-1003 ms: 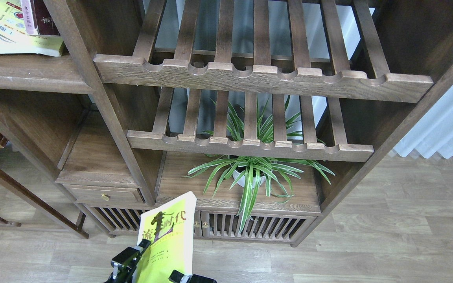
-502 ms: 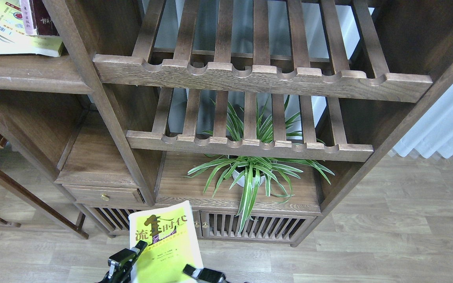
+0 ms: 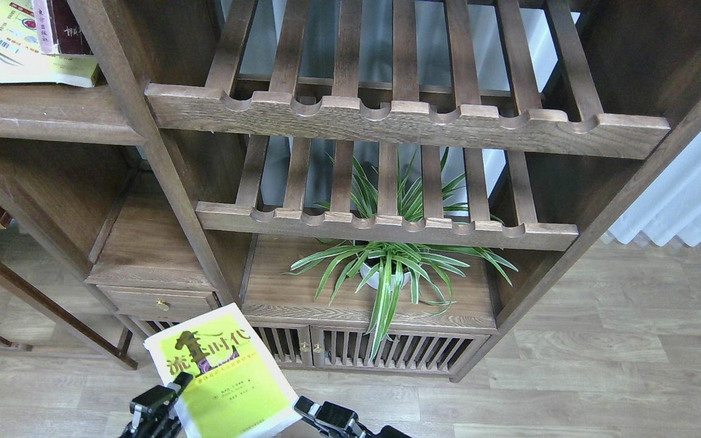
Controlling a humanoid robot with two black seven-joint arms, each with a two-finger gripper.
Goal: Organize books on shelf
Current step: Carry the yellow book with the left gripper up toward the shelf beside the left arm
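Hovering at the bottom edge of the view, a yellow-green book [image 3: 229, 380] with black Chinese characters on its cover sits tilted between the two grippers, in front of the cabinet [image 3: 162, 182] and low against its slatted base doors. The left gripper [image 3: 162, 404] touches the book's left edge, and the right gripper [image 3: 326, 417] sits at its lower right corner; both are cut off by the frame, so whether their jaws are clamped on the book or merely beside it cannot be told. Farther back, on the cabinet's low board, a spider plant [image 3: 393, 267] in a white pot spreads striped leaves beneath two slatted racks [image 3: 405, 121] with scalloped front rails. Left of the plant, a small drawer [image 3: 159, 301] with a brass knob sits in the cabinet. Farthest away, at the cabinet's upper left, the shelf [image 3: 40, 112] carries a yellow-and-white book [image 3: 28, 67] lying flat with a maroon book [image 3: 67, 27] resting on top.
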